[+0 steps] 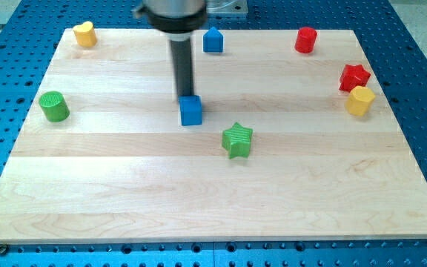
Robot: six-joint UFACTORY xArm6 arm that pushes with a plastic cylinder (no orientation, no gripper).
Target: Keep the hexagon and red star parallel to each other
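The red star (pixel 353 76) lies near the view's right edge of the wooden board (pixel 124 185). The yellow hexagon (pixel 360 101) sits just below it and touches it. My tip (pixel 185 97) is near the board's middle, right at the top edge of a blue cube (pixel 191 110), far to the left of the star and the hexagon.
A green star (pixel 237 140) lies lower right of the blue cube. A green cylinder (pixel 53 106) is at the left, a yellow heart (pixel 85 34) at top left, a blue house-shaped block (pixel 213 40) at top centre, a red cylinder (pixel 305 40) at top right.
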